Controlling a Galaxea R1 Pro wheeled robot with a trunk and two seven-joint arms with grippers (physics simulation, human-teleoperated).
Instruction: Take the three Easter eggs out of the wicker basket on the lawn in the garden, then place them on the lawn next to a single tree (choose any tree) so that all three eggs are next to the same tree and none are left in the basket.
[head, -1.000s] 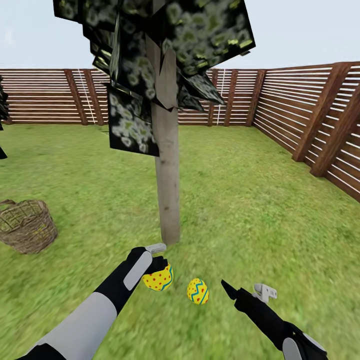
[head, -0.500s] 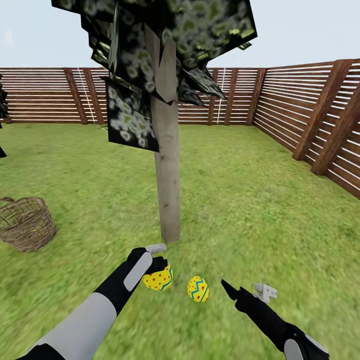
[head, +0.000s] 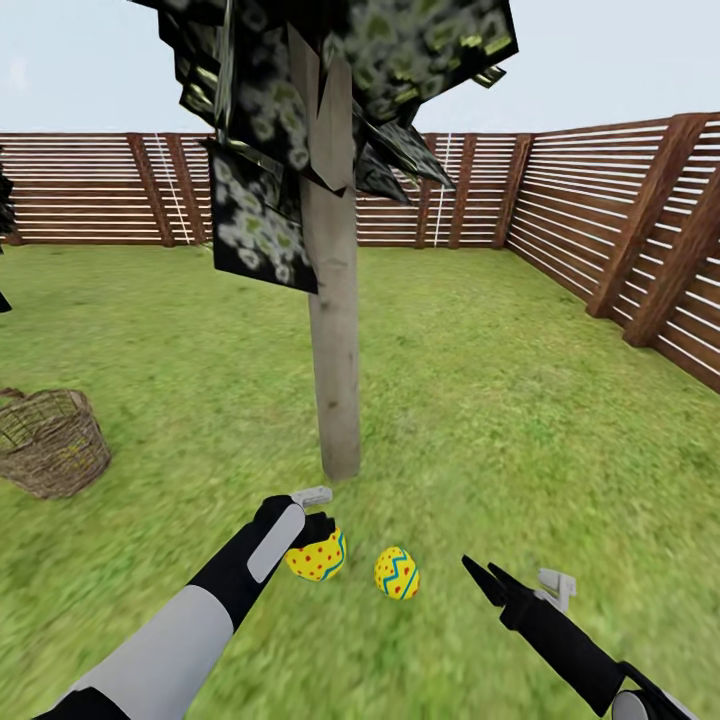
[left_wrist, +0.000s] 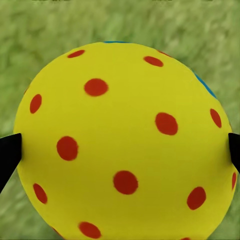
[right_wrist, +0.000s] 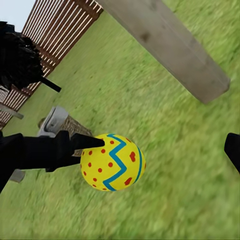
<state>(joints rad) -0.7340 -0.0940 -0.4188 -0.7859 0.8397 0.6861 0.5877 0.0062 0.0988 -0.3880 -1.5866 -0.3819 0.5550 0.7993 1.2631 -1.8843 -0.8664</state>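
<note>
Two Easter eggs near the tree (head: 336, 400): one (head: 397, 573) lies free on the lawn (head: 500, 400), one (head: 318, 557) pinched in my left gripper (head: 322, 535). My right gripper (head: 515, 585) hangs spread. Released carelessly, mine may roll or knock its neighbour; the wicker basket (head: 50, 442) stands apart.

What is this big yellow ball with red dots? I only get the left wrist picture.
Observer: An Easter egg, clamped in the left gripper low over the lawn.
Visitor: Any others?
Observer: A second egg lies on the grass beside it, near the tree trunk.
Visitor: And the other arm?
Observer: The right gripper is open and empty, just right of that egg.
Visitor: Where did they come from?
Observer: A wicker basket stands far left.
</note>
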